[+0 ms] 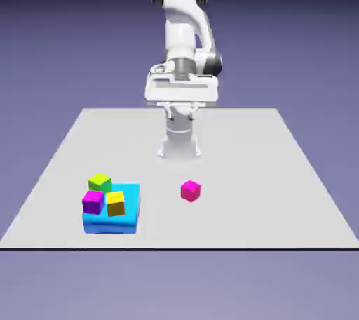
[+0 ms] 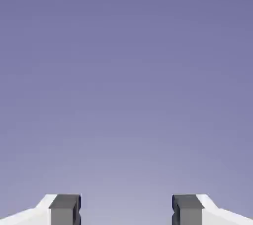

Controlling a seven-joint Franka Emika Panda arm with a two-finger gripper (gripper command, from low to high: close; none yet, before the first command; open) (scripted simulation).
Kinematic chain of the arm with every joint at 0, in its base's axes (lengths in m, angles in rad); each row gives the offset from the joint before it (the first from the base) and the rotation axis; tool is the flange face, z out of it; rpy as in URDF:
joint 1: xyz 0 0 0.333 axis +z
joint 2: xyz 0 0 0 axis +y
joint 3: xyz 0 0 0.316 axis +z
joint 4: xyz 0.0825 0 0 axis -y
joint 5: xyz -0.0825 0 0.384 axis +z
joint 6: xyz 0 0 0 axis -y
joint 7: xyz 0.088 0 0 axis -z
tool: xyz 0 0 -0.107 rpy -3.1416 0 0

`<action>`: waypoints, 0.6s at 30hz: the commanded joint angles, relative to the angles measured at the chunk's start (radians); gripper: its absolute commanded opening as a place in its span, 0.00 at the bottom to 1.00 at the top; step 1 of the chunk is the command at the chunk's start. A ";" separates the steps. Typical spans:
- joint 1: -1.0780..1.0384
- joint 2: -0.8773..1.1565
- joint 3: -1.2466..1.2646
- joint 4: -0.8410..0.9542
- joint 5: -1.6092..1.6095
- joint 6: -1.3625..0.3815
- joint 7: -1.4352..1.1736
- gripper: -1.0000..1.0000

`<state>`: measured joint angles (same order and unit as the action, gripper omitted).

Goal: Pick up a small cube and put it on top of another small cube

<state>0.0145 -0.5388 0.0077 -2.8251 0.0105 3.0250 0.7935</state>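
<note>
Gripper (image 2: 126, 211) spread wide and empty, high by the base, pink cube (image 1: 190, 191) alone mid-table right of the blue block (image 1: 130, 222) holding three cubes; risk: off-centre descent nudges it, or placing knocks the crowded cubes

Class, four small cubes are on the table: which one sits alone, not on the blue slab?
The small hot-pink cube sits directly on the grey table; the green, magenta and yellow cubes sit on the blue slab.
</note>
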 commanded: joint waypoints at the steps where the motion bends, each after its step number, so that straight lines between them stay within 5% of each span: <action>1: 0.002 0.026 0.006 -0.013 0.009 -0.010 0.044 0.50; 18: 0.032 0.445 0.105 -0.192 0.147 -0.128 0.681 0.50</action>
<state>0.0463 -0.0939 0.1128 -3.0166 0.1573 2.8974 1.4744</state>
